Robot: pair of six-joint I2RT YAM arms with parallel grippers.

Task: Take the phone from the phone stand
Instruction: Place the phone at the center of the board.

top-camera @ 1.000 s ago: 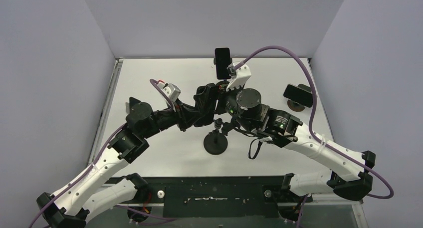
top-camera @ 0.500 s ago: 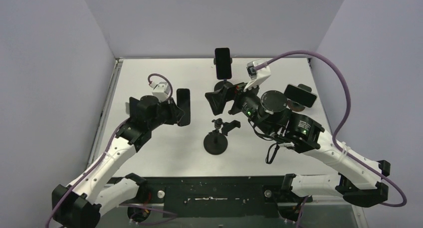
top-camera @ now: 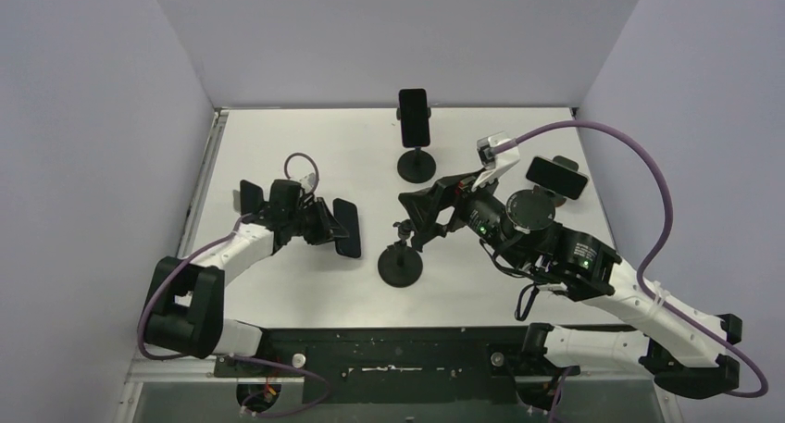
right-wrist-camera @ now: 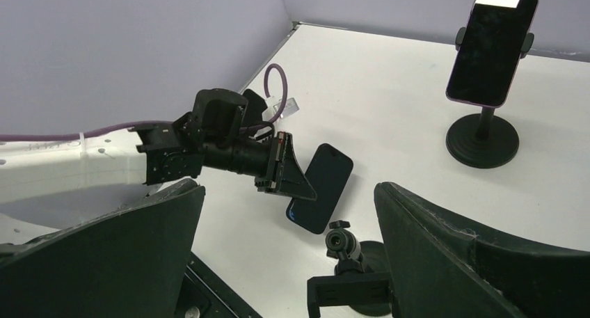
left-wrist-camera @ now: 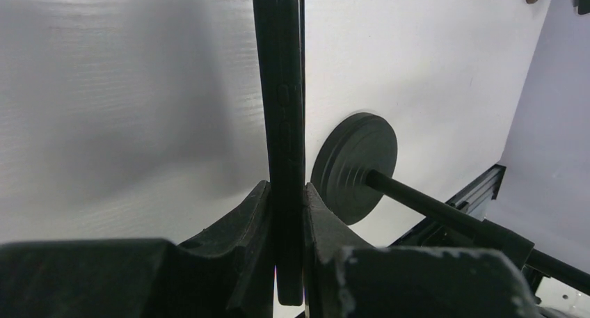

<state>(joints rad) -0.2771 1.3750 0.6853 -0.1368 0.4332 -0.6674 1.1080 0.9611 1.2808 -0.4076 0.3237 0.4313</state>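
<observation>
- White table (top-camera: 305,145) between lilac-grey walls, three stands on it.
- Near the table's centre: empty phone stand (top-camera: 400,258), clamp bare, round base flat on the surface.
- At its 9 o'clock, just beside it and clear of it: phone (top-camera: 346,227), off the stand and raised above the table, pinched by the left gripper (top-camera: 326,225).
- In the left wrist view: fingers (left-wrist-camera: 240,224) pressed against both faces near one end of the handset, most of its length reaching out beyond the grip.
- At the stand's 1 o'clock: right gripper (top-camera: 428,212), fingers spread wide. Grips nothing, hovers near the clamp.
- At the table's 12 o'clock: second phone (top-camera: 414,118) upright in its own stand. Toward 3 o'clock: third phone (top-camera: 556,177) in another.
- Risk of slip: short hold at one end of a smooth slab, so probably prone to pivot or slide out under a quick swing or a hard touch-down.
- Risk of a knock against the empty stand's post on any swing toward 3 o'clock, perhaps enough to topple it.
- Risk of arm contact: wide right jaws close to the clamp, so possible hooking of the stand or a bump on a careless retreat.
- Risk of a rough landing: bounce or scuff on release from height or corner-first. Probably safer to lower flat onto open table toward 8 o'clock.
</observation>
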